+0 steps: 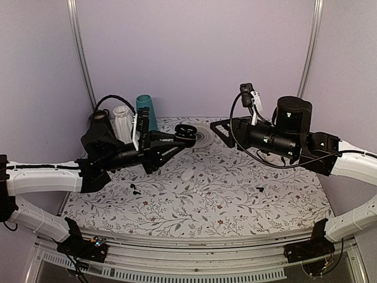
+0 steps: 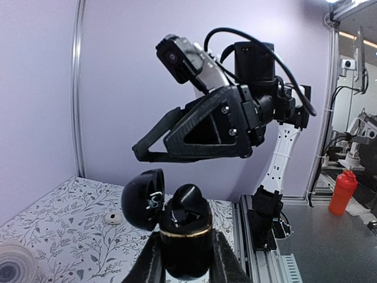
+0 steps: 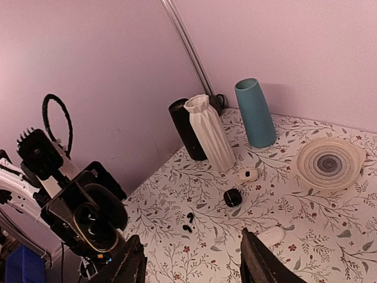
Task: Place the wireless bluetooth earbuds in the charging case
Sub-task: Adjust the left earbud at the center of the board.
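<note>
My left gripper [image 1: 184,135] [image 2: 185,259] is shut on an open black charging case [image 2: 185,236] with a gold band and holds it raised above the table. Its lid [image 2: 141,203] is swung open to the back. A glossy black earbud [image 2: 189,197] sticks up out of the case. My right gripper [image 1: 219,128] is open and empty in the air, close to the case and facing it. It hangs just above the case in the left wrist view [image 2: 140,154]. Two black earbuds [image 3: 187,223] [image 1: 134,188] lie on the table at the left. Another black earbud [image 1: 260,189] lies at the right.
A white case [image 1: 187,174] [image 3: 271,236], a closed black case [image 3: 232,197] and a small white case [image 3: 248,174] lie mid-table. At the back stand a teal vase [image 1: 145,112], a white ribbed vase [image 1: 123,121], a black cylinder [image 3: 187,130] and a swirl plate [image 3: 328,162].
</note>
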